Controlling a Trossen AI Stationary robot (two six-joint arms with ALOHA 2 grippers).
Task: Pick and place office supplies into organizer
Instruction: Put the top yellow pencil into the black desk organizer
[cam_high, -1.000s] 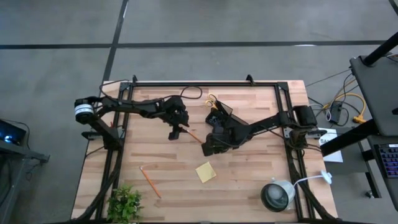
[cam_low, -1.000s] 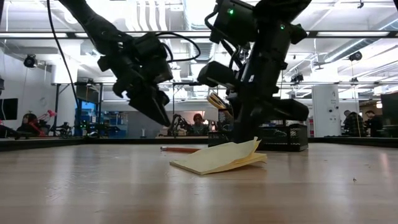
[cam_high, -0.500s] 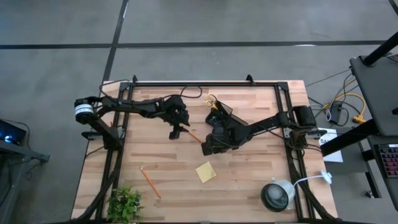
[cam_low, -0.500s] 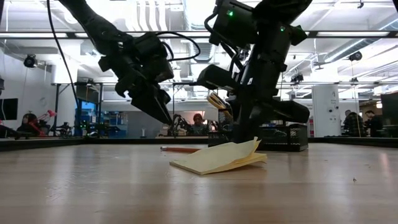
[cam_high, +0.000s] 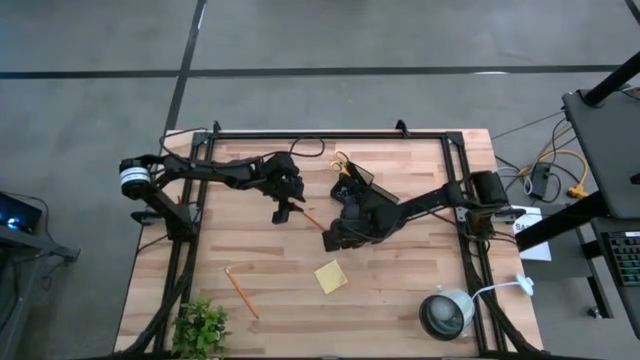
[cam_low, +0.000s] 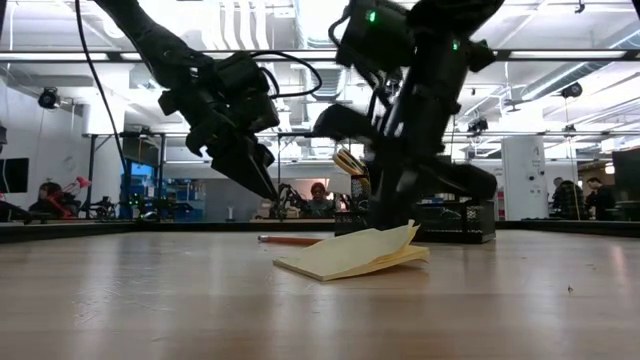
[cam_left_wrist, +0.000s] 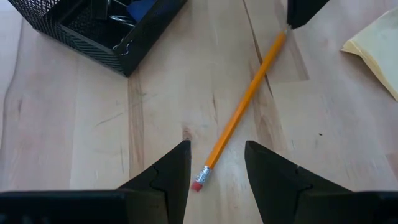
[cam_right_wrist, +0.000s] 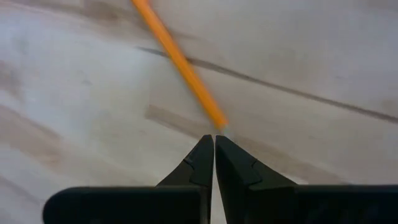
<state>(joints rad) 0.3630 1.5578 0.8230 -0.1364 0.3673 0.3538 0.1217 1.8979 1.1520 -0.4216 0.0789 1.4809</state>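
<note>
Pencil (cam_left_wrist: 244, 107) lies flat on the table (cam_high: 400, 290) mid-board, between the two grippers, its eraser end near the left one and its tip toward the right one. Left gripper (cam_left_wrist: 216, 163) hovers over the eraser end with fingers spread, one on each side, not pinching anything. Right gripper (cam_right_wrist: 214, 147) is pressed together, its tips right at the pencil's point; whether they touch it is hard to say. Organizer (cam_high: 355, 182), black mesh, sits just behind the right arm with scissors (cam_high: 341, 160) sticking up out of it. Sticky pad (cam_high: 331, 276) lies near the front, a second pencil (cam_high: 240, 291) off to the left by the plant (cam_high: 201, 327), and the lamp (cam_high: 446, 312) sits at the front right corner.
</note>
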